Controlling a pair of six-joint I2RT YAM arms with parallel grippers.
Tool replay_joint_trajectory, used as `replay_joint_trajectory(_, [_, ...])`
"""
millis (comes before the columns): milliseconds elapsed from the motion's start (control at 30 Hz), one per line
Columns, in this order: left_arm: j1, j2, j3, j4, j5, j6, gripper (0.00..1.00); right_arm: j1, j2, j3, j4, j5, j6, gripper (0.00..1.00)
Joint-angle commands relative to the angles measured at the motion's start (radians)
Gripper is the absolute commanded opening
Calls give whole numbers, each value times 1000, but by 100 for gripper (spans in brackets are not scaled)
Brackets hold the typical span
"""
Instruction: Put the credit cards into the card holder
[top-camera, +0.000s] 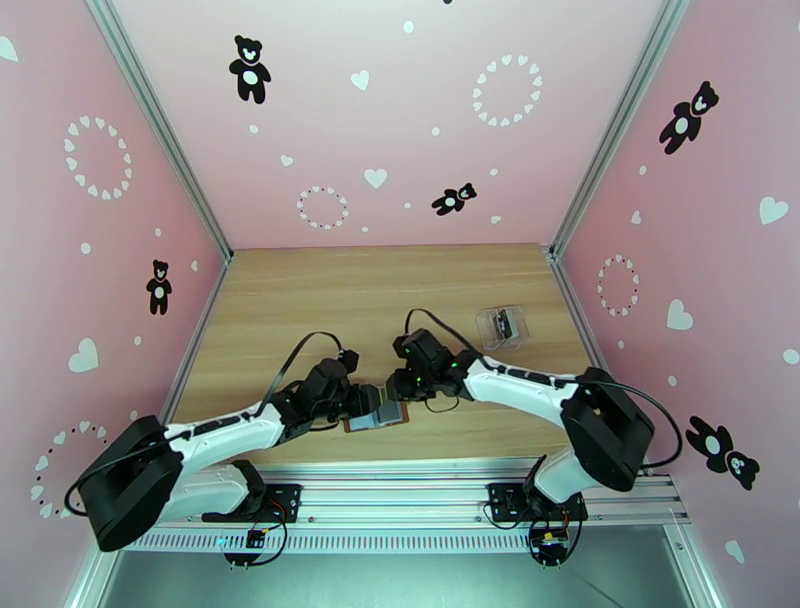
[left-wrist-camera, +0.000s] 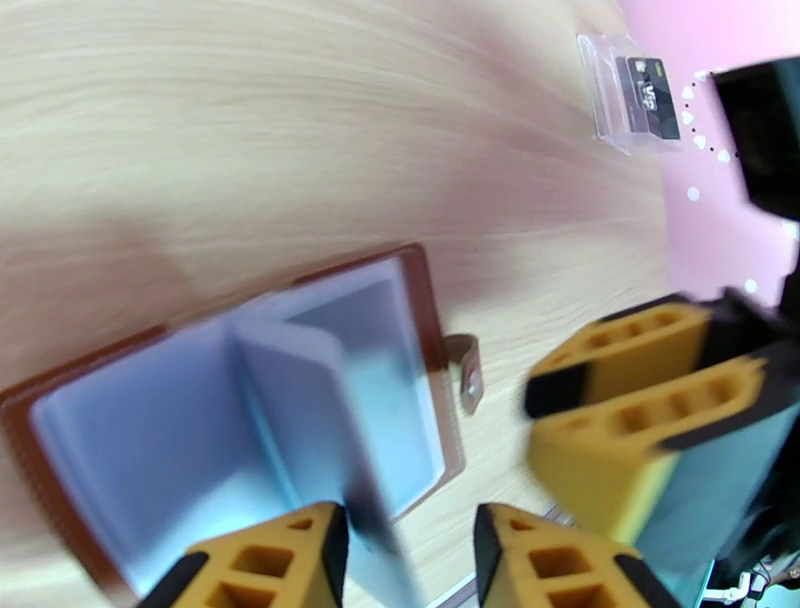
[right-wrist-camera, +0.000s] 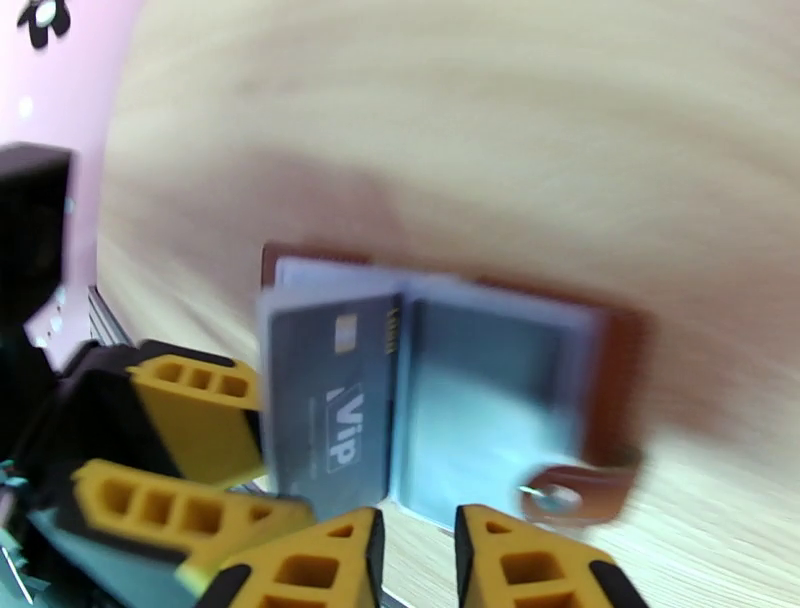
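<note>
Card holder (top-camera: 375, 418), judged soft, is laid open on the surface (top-camera: 300, 300) near its front edge; credit card (right-wrist-camera: 335, 400) at one leaf, likely stiff and slick, is best pinched edgewise; right fingers (right-wrist-camera: 520, 560) are parted empty, left fingers too.

A clear plastic box (top-camera: 489, 332) lies on the right side of the light wooden surface (top-camera: 330, 285). Pink walls (top-camera: 400, 120) printed with black teddy bears (top-camera: 249, 68), white hearts and heart rings enclose it left, far and right. Aluminium posts (top-camera: 160, 130) rise from the far corners. A metal rail (top-camera: 400, 488) runs along the near edge.
</note>
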Motion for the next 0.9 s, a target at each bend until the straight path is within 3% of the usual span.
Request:
replay_joint_trajectory(0, [-18, 75, 73, 37, 33, 35, 40, -52, -85, -38, -141, 87, -45, 31])
replay_joint_trajectory(200, [-50, 242, 173, 59, 53, 50, 38, -189, -225, -64, -258, 152, -124, 36])
replay_joint_trajectory(300, [-64, 238, 193, 28, 33, 64, 37, -239, -252, -30, -337, 228, -183, 40])
replay_joint_trajectory(433, [-68, 119, 177, -75, -34, 94, 38, -299, -226, 76, -434, 367, -264, 50])
replay_joint_trajectory(633, [-66, -145, 108, -288, -165, 124, 43, -434, -52, 314, -581, 623, -386, 65])
replay_joint_trajectory(867, [-60, -343, -17, -368, -193, 90, 46, -602, 246, 555, -696, 675, -496, 70])
